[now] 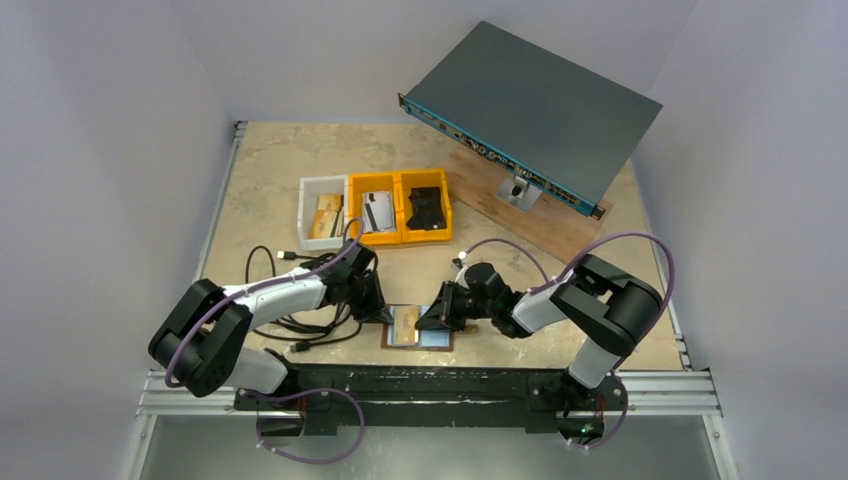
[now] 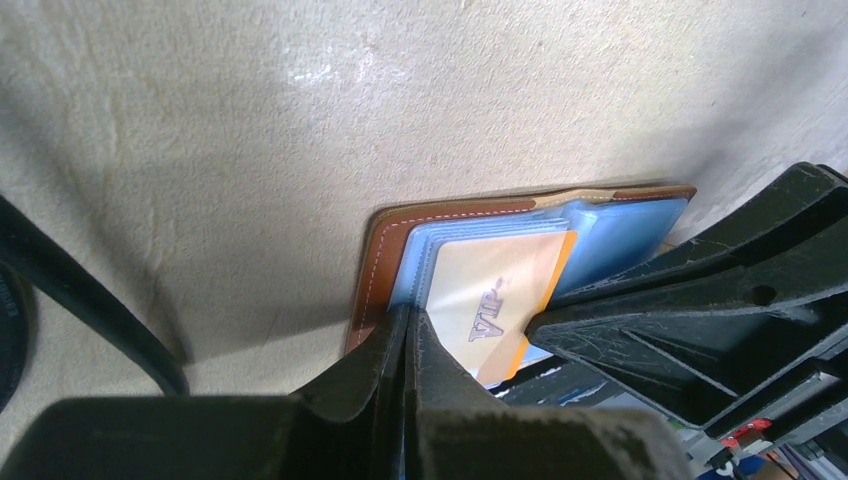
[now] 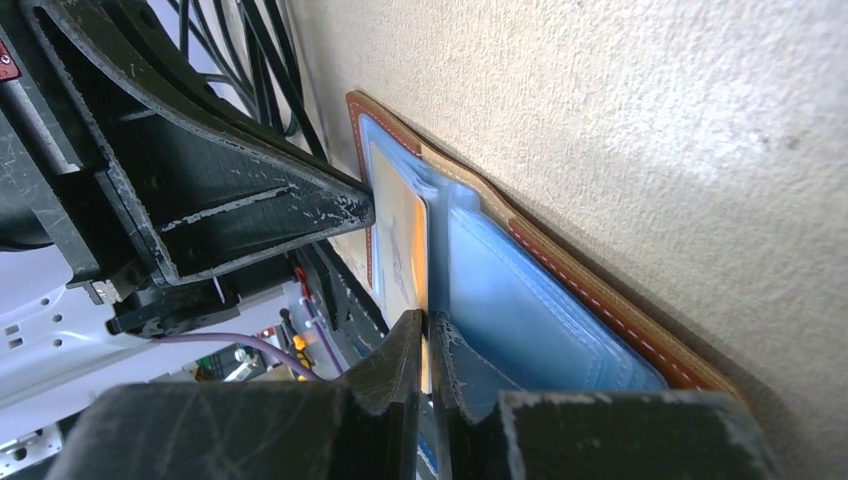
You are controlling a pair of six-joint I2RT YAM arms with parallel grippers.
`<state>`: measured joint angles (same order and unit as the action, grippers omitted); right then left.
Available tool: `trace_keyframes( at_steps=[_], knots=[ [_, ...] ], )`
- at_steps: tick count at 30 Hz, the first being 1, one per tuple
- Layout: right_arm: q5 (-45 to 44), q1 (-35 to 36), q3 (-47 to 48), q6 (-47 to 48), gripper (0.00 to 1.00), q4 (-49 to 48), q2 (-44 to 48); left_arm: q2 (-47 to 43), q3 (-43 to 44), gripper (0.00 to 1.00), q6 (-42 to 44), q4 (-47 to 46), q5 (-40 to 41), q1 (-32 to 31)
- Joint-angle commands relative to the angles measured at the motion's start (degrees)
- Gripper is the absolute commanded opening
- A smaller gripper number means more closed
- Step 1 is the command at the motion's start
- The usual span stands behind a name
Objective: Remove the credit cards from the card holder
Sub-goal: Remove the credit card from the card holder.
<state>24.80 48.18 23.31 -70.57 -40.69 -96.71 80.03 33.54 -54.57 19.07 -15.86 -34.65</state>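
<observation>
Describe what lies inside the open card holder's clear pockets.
One tan card lettered VIP shows in a blue pocket of the card holder, its edge pinched by the right gripper. Whether more lie under it or in other pockets is hidden.

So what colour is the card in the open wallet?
Cream card with orange edge, in the wallet; clearest in left wrist view.

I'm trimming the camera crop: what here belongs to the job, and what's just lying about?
Job: card holder; tan card in it; left gripper, shut on the holder; right gripper, shut on that card; cards in the white bin.
Lying about: grey metal box; wooden board; black cables; black object in a yellow bin.
</observation>
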Motion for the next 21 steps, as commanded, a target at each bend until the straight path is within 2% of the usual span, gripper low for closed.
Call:
trace_keyframes(
  at_steps=[1,6,10,12,21],
  knots=[
    [-1.3,-0.8,-0.6,1.2,0.07,2.0,2.7,0.5,-2.4,0.0,0.2,6.2,10.9,-0.1],
    [-1.3,-1.3,-1.2,1.5,0.08,2.1,3.5,0.2,-2.5,0.0,-0.2,6.0,10.8,-0.1],
    [-0.4,-1.3,-0.2,2.3,0.2,1.7,2.3,0.3,-2.4,0.0,-0.2,5.7,10.2,-0.1],
    [-0.7,-1.3,0.0,2.3,0.24,0.9,1.7,0.4,-2.3,0.0,0.0,5.6,10.0,-0.1],
    [0.5,-1.2,1.0,1.4,0.2,-1.8,-1.5,0.9,-2.0,0.0,0.0,5.1,9.6,-0.1]
  ],
)
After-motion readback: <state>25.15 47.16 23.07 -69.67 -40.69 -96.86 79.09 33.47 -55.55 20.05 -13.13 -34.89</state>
